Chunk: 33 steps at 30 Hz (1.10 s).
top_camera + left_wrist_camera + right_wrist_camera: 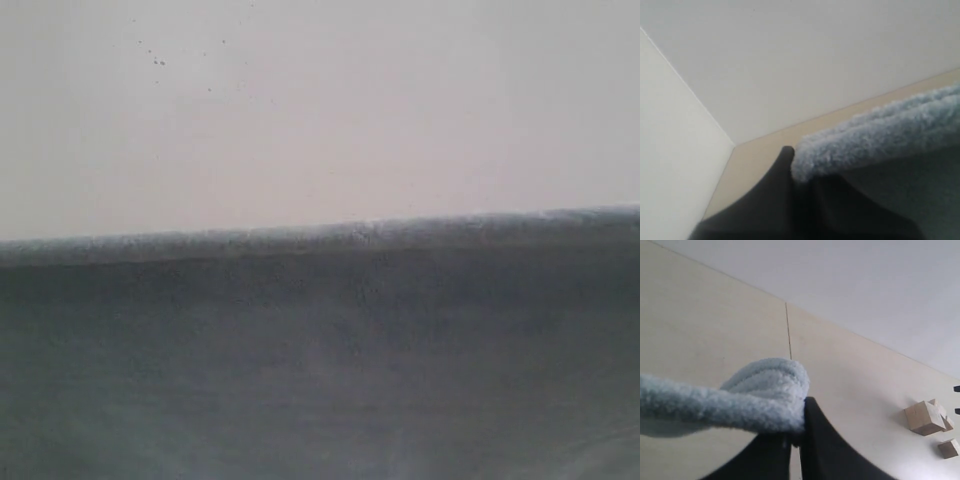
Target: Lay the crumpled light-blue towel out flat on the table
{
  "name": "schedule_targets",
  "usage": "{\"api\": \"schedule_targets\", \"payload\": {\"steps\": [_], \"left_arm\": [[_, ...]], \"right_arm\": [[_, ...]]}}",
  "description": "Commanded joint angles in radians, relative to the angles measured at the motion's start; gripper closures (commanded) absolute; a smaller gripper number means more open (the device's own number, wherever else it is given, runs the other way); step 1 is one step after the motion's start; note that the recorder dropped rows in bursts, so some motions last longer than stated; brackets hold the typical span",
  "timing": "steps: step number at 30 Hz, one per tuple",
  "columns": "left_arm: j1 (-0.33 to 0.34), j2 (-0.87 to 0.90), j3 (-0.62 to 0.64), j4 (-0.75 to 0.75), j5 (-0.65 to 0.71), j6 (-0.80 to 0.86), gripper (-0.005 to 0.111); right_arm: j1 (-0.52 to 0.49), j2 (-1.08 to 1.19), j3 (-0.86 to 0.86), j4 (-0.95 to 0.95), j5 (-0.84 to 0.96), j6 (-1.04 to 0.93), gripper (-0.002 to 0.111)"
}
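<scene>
The light-blue towel [320, 360] hangs close in front of the exterior camera and fills the lower half of that view, its top edge running straight across. Both grippers are hidden there. In the left wrist view my left gripper [799, 172] is shut on a fluffy corner of the towel [875, 135], above the beige table [755, 160]. In the right wrist view my right gripper [796, 432] is shut on another bunched corner of the towel [760, 390], held over the table [715, 330].
Several small wooden blocks [926, 417] lie on the table in the right wrist view. White walls [790, 60] meet at a corner behind the table's edge. A white wall with small dark specks [320, 100] fills the upper exterior view.
</scene>
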Motion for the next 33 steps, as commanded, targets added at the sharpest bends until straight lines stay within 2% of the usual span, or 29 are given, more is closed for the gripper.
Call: {"api": "schedule_targets", "payload": {"steps": [1, 7, 14, 19, 22, 24, 29, 31, 33], "left_arm": [[-0.001, -0.025, -0.032, 0.008, 0.101, -0.029, 0.103], [-0.001, -0.025, -0.036, 0.008, 0.221, -0.099, 0.103], [-0.001, -0.026, -0.036, 0.008, 0.228, -0.047, 0.103], [-0.001, -0.143, -0.036, 0.008, 0.224, -0.011, 0.103], [-0.001, -0.187, -0.036, 0.008, 0.270, -0.076, 0.103], [-0.001, -0.192, -0.034, 0.008, 0.445, -0.254, 0.103], [-0.001, -0.192, -0.008, 0.008, 0.793, -0.376, 0.103], [-0.001, -0.192, -0.005, 0.008, 0.901, -0.407, 0.103], [-0.001, -0.203, -0.005, 0.008, 0.936, -0.409, 0.103]], "right_arm": [[-0.005, -0.065, -0.003, -0.001, 0.038, -0.029, 0.104], [-0.005, -0.102, -0.003, -0.003, 0.038, -0.056, 0.104], [-0.005, -0.119, -0.003, -0.046, 0.038, -0.066, 0.104], [-0.005, -0.146, -0.003, -0.051, 0.038, -0.078, 0.104], [-0.005, -0.175, -0.003, -0.049, 0.038, -0.080, 0.104], [-0.005, -0.180, -0.003, -0.033, 0.038, -0.080, 0.104], [-0.005, -0.180, -0.003, -0.021, 0.038, -0.084, 0.104], [0.002, -0.180, -0.003, -0.011, 0.038, -0.095, 0.104], [0.008, -0.180, -0.003, -0.014, 0.038, -0.097, 0.104]]}}
